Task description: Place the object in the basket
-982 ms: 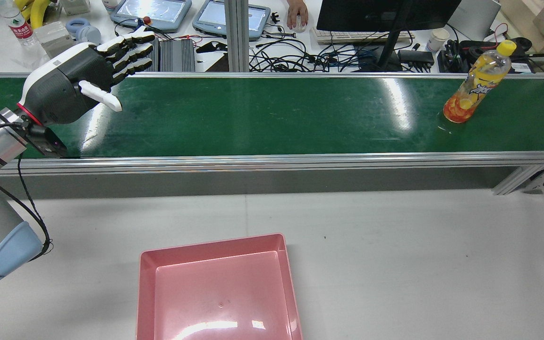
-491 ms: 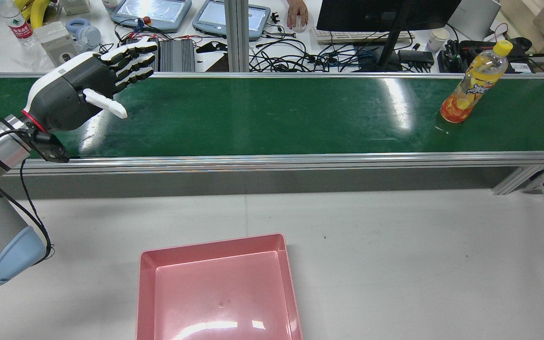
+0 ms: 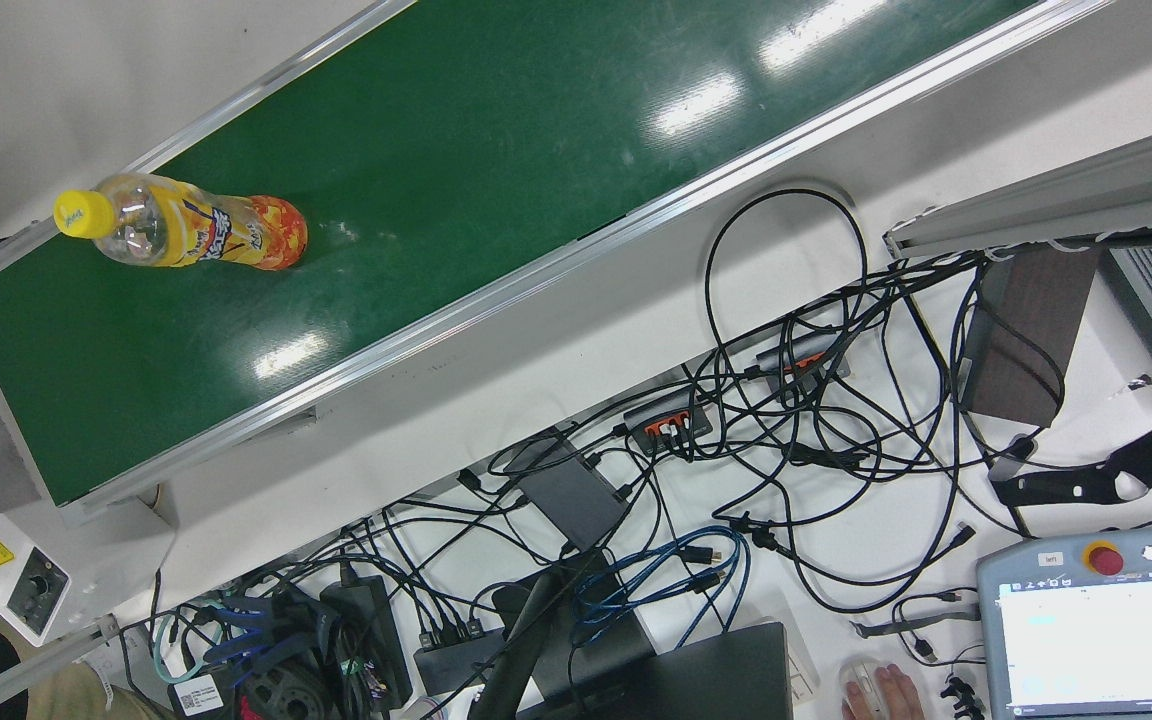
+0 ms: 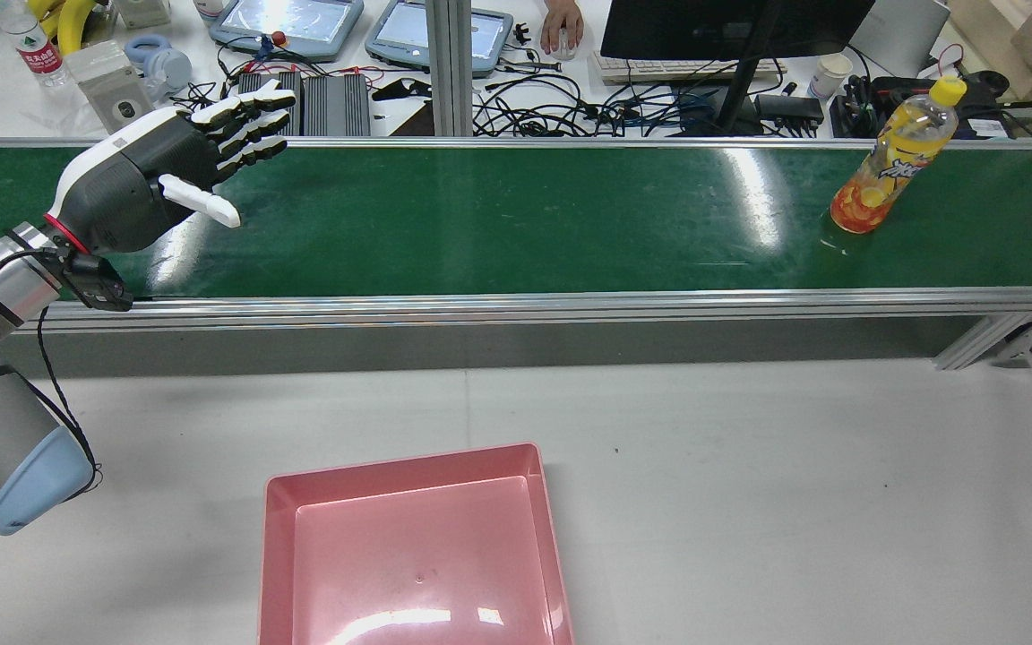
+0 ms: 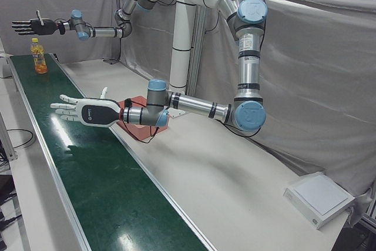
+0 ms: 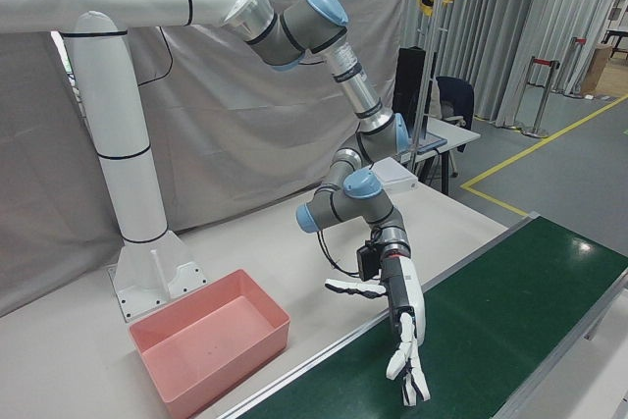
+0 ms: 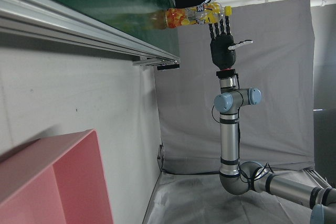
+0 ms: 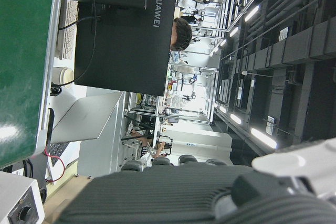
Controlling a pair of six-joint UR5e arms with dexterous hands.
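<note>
A yellow-capped juice bottle (image 4: 883, 170) stands upright on the green conveyor belt (image 4: 516, 215), near its right end in the rear view. The left hand (image 4: 153, 179) hovers over the belt's opposite end, well apart from the bottle, its fingers (image 4: 243, 121) stretched out and spread, holding nothing. The right hand (image 5: 29, 26) hangs high above the bottle's end of the belt, fingers also extended and empty. The pink basket (image 4: 279, 537) sits empty on the white table (image 4: 794, 493) beside the belt.
</note>
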